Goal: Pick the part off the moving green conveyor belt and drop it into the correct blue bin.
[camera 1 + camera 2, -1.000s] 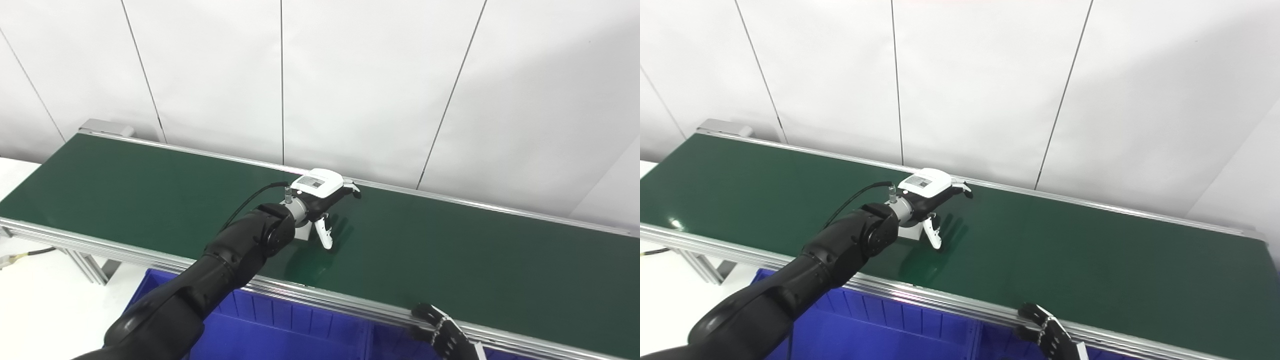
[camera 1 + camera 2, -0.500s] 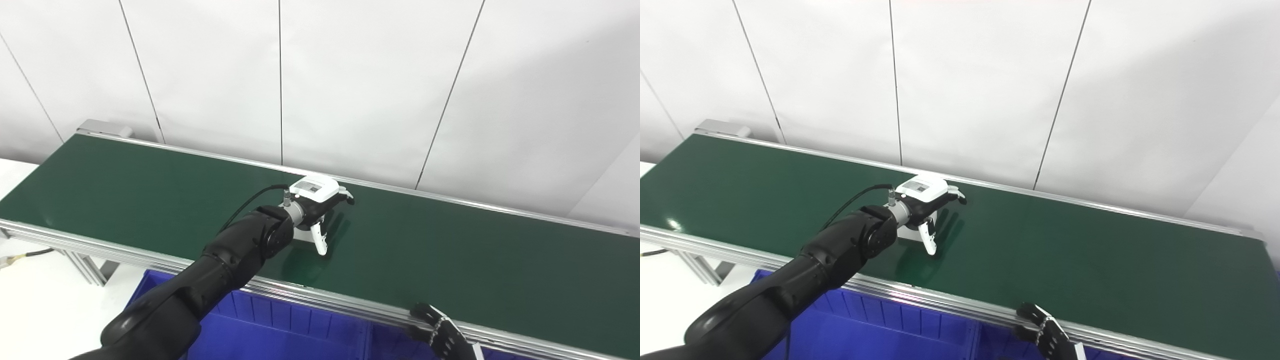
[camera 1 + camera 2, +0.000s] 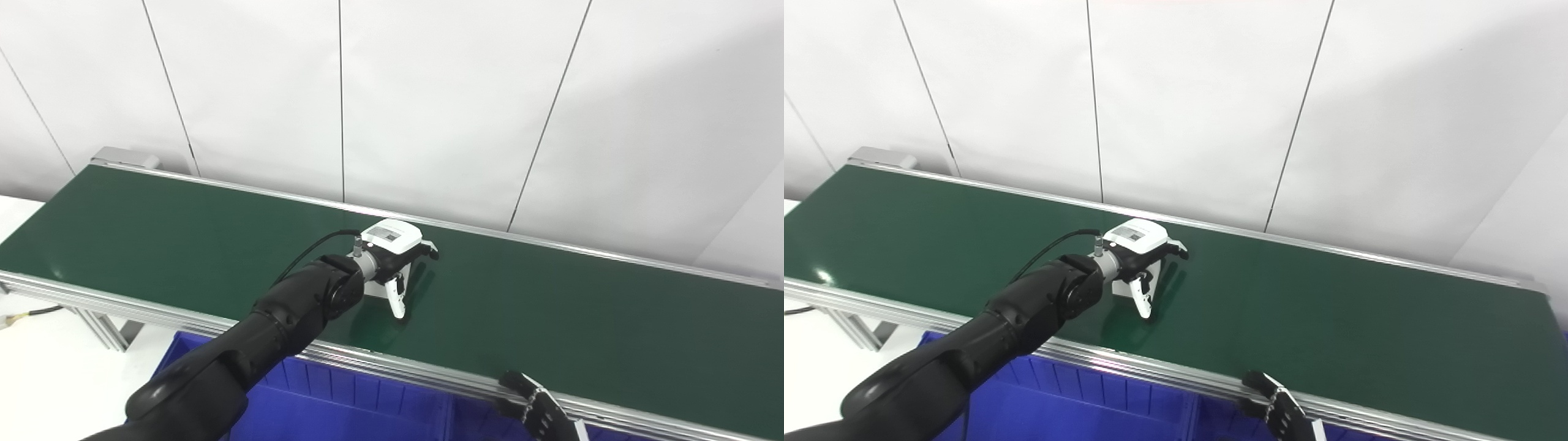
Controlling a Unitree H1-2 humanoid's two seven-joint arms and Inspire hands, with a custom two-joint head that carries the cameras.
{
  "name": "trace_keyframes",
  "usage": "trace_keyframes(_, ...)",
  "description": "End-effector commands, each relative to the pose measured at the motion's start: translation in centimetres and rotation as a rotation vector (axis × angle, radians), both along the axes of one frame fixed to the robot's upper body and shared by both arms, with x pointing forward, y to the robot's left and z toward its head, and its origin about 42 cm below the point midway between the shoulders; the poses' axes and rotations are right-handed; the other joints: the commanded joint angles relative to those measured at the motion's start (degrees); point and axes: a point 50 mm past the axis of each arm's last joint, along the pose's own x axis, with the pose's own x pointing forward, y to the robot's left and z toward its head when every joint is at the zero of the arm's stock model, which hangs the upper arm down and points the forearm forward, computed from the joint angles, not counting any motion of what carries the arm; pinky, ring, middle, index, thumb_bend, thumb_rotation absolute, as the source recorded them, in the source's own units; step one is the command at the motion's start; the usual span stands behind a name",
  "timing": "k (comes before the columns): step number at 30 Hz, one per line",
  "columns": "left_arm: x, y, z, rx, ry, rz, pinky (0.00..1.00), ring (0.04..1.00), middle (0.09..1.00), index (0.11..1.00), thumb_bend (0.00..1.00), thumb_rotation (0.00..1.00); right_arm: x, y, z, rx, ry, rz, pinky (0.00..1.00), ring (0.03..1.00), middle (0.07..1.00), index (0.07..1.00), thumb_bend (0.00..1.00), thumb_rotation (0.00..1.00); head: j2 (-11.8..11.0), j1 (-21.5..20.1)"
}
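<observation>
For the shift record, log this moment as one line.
left hand: over white part, grasp unconfirmed | part: on green belt | right hand: idle by near rail | blue bin: below

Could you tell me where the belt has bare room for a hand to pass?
The green conveyor belt is bare right of the left hand, up to the right hand at its near rail, and left toward the far end. It is crowded only around the small white part.

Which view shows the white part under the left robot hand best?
The right eye view: the part shows as a pale block on the belt, below the left robot hand and beside its thumb. In the left eye view the part shows nearly as well.
</observation>
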Motion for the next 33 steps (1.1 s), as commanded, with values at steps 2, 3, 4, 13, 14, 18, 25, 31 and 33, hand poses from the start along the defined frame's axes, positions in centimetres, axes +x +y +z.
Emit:
trace_keyframes(2, 1.6, 0.5, 2.2, 0.044, -0.085, 0.001, 0.38, 0.488, 0.547, 0.659, 0.66, 0.00, 0.7, 0.4, 1.2, 0.011, -0.066, 0.005, 0.68, 0.723, 0.812, 0.772, 0.85, 0.20, 0.1, 0.0)
trace_keyframes(3, 1.6, 0.5, 2.1, 0.046, -0.091, -0.001, 0.34, 0.448, 0.504, 0.611, 0.61, 0.00, 0.8, 0.4, 1.3, 0.010, -0.068, 0.004, 0.68, 0.723, 0.812, 0.772, 0.85, 0.20, 0.1, 0.0)
trace_keyframes(4, 1.7, 0.4, 2.0, 0.043, -0.094, -0.002, 0.27, 0.361, 0.471, 0.552, 0.57, 0.00, 0.8, 0.4, 1.3, 0.007, -0.069, 0.003, 0.68, 0.723, 0.812, 0.772, 0.85, 0.20, 0.2, 0.1)
trace_keyframes(13, 1.9, 0.1, 2.5, 0.031, -0.092, 0.008, 0.31, 0.411, 0.472, 0.489, 0.52, 0.00, 0.7, 0.5, 1.2, 0.014, -0.066, 0.003, 0.67, 0.719, 0.810, 0.767, 0.86, 0.20, 0.2, 0.0)
trace_keyframes(14, 1.9, 0.0, 2.7, 0.031, -0.095, 0.006, 0.31, 0.415, 0.475, 0.488, 0.52, 0.00, 0.7, 0.5, 1.2, 0.014, -0.066, 0.003, 0.67, 0.719, 0.810, 0.768, 0.86, 0.20, 0.2, 0.0)
trace_keyframes(18, 2.0, -0.1, 3.2, 0.031, -0.099, 0.000, 0.39, 0.482, 0.467, 0.508, 0.52, 0.00, 0.7, 0.6, 1.2, 0.019, -0.066, 0.004, 0.67, 0.720, 0.807, 0.768, 0.86, 0.20, 0.2, 0.0)
trace_keyframes(25, 1.8, -0.4, 3.5, 0.029, -0.120, -0.023, 0.30, 0.399, 0.453, 0.527, 0.50, 0.00, 0.7, 0.7, 1.2, 0.028, -0.065, 0.007, 0.67, 0.722, 0.809, 0.768, 0.86, 0.19, 0.1, -0.1)
trace_keyframes(31, 1.5, -0.9, 4.6, 0.005, -0.131, -0.053, 0.31, 0.411, 0.480, 0.513, 0.50, 0.00, 0.7, 0.8, 1.3, 0.024, -0.066, 0.009, 0.67, 0.722, 0.810, 0.773, 0.86, 0.19, 0.2, -0.1)
trace_keyframes(33, 1.2, -1.2, 5.5, -0.016, -0.135, -0.067, 0.29, 0.395, 0.478, 0.525, 0.50, 0.00, 0.7, 0.8, 1.3, 0.027, -0.067, 0.010, 0.67, 0.724, 0.814, 0.777, 0.85, 0.20, 0.7, 0.4)
